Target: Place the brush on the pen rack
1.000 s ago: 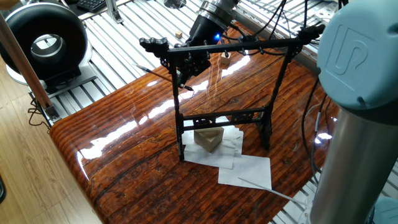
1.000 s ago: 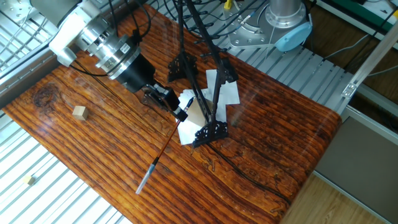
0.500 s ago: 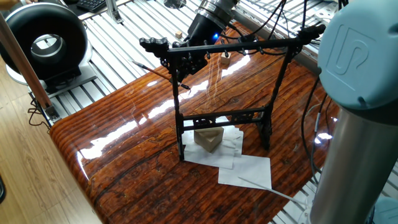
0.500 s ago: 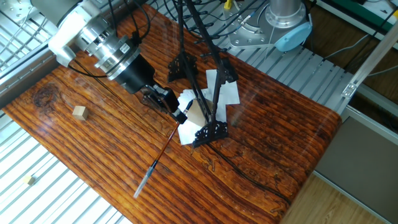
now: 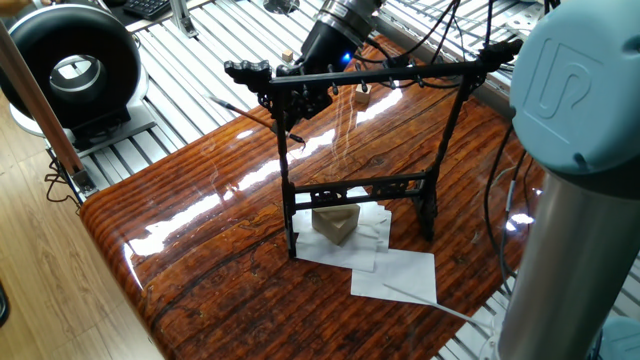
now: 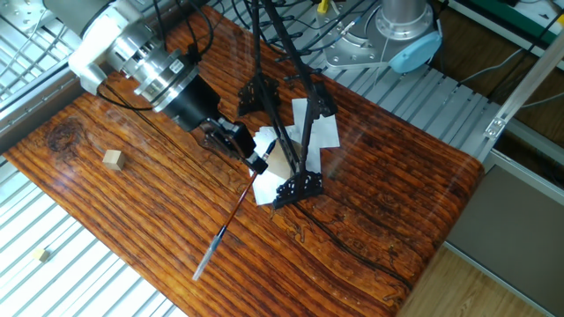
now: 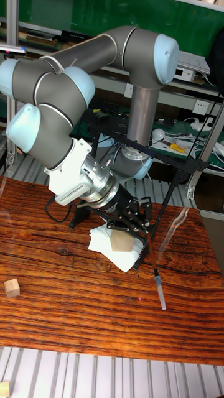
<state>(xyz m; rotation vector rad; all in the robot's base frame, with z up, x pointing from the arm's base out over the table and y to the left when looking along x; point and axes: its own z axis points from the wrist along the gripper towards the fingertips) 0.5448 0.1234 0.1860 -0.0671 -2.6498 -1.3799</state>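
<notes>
Found the thin, pencil-like writing brush [image 6: 220, 233] with its slender dark shaft and pale grey end clamped at one end between the fingers of the black two-finger gripper [image 6: 254, 161]. Saw its length slanting away from the fingers and clear of the table top, grey end farthest from them. In one fixed view, made out the brush [image 5: 235, 106] only as a fine dark line running out from the gripper [image 5: 290, 118]. In the tall fixed view, picked out the grey end [image 7: 160, 289] below and beside the gripper [image 7: 134, 227], and could not trace the shaft back to the fingers there.

Noted the tall black pen rack [image 5: 400, 72], with two uprights, pegged top crossbar and ornate lower rail, standing just beside the fingers, crossbar level with the gripper in one fixed view. Could not tell whether the fingers touched the near upright.

Spotted a tan wedge-shaped block [image 5: 335, 222] between the rack's feet, below the fingers, on loose white paper sheets [image 5: 400, 275]. Saw all of this on the glossy reddish-brown wooden table [image 5: 200, 230]. Noted a small pale wooden cube [image 6: 111, 158] well apart from the fingers.
</notes>
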